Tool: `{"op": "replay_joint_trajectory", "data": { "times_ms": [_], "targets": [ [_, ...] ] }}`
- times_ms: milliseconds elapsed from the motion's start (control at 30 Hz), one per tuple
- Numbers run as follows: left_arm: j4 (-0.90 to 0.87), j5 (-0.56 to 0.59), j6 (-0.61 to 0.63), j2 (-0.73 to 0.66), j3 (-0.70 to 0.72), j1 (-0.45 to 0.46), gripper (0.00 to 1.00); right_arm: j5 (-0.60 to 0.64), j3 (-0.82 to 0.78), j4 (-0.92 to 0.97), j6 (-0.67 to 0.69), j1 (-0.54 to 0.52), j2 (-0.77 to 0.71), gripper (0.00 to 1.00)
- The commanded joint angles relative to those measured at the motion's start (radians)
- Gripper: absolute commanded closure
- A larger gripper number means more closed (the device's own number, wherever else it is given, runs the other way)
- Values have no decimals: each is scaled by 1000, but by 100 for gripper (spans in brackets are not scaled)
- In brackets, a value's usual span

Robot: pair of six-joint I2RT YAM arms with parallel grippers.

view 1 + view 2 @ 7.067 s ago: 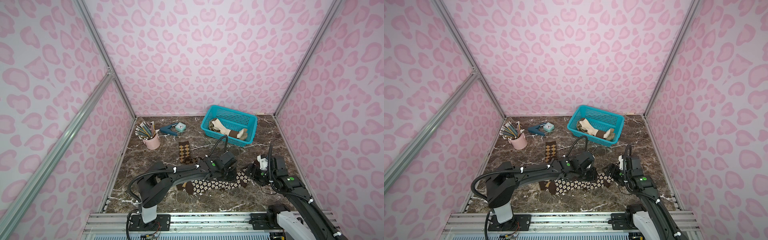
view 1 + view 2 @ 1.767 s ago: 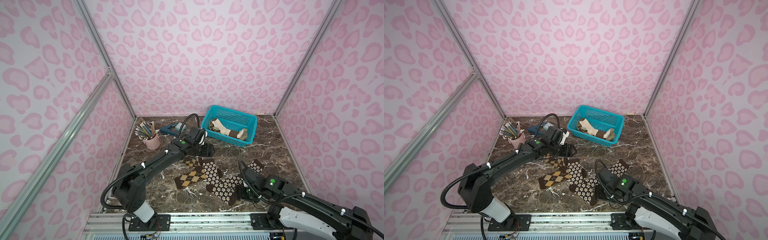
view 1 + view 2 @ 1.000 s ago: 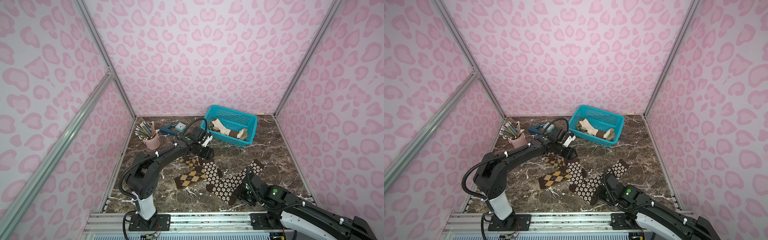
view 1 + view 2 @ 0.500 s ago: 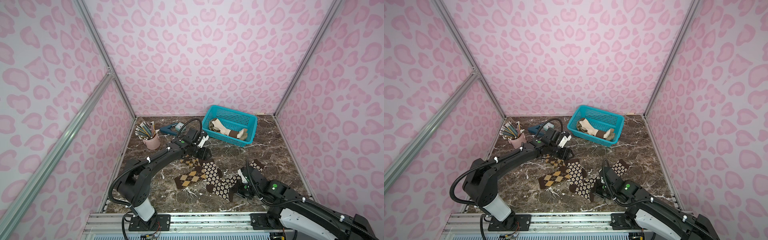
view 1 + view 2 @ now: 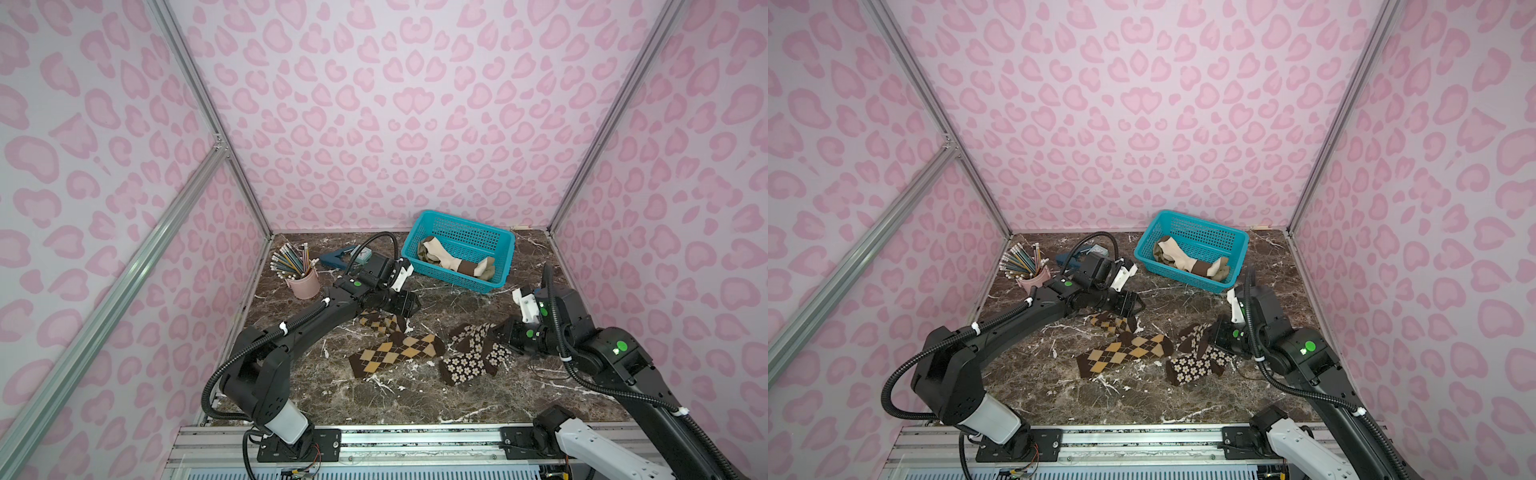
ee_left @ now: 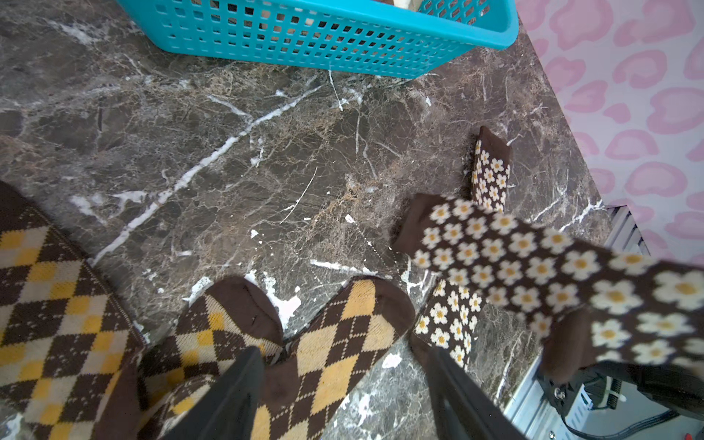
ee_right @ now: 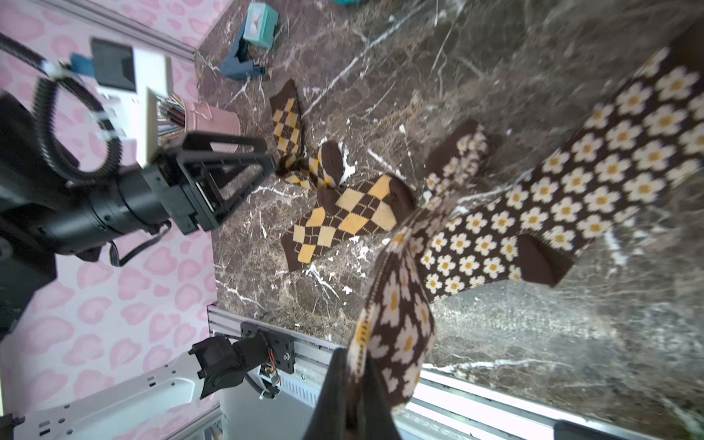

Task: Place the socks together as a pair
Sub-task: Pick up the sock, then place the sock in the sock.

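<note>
Brown marble table [image 5: 415, 399], pink-spotted walls [image 5: 374, 124]: flowered sock [image 7: 400, 304] is pinched tight by right gripper [image 7: 354, 364]; left gripper [image 6: 344, 367] is held open over argyle socks [image 6: 358, 324].

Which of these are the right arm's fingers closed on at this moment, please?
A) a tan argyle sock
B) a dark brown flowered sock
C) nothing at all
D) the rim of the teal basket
B: in the right wrist view the right fingers are pinched shut on one end of the dark brown flowered sock, which is raised off the marble table.
</note>
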State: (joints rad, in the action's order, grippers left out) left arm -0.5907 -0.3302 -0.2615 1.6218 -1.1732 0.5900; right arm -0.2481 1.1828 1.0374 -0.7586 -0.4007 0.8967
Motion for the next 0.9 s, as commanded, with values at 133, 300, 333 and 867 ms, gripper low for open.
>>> {"op": "replay_joint_trajectory", "data": {
  "times_ms": [133, 300, 333, 867],
  "targets": [
    [22, -3, -2, -34, 15, -2, 30, 136, 323, 268, 335, 158, 182, 99],
    [27, -4, -17, -70, 53, -2, 31, 98, 416, 279, 433, 167, 294, 98],
    [26, -3, -20, -80, 62, -2, 31, 85, 415, 278, 440, 166, 309, 98],
    [14, 35, -76, -222, 182, -2, 32, 52, 371, 278, 510, 192, 301, 98]
  ]
}}
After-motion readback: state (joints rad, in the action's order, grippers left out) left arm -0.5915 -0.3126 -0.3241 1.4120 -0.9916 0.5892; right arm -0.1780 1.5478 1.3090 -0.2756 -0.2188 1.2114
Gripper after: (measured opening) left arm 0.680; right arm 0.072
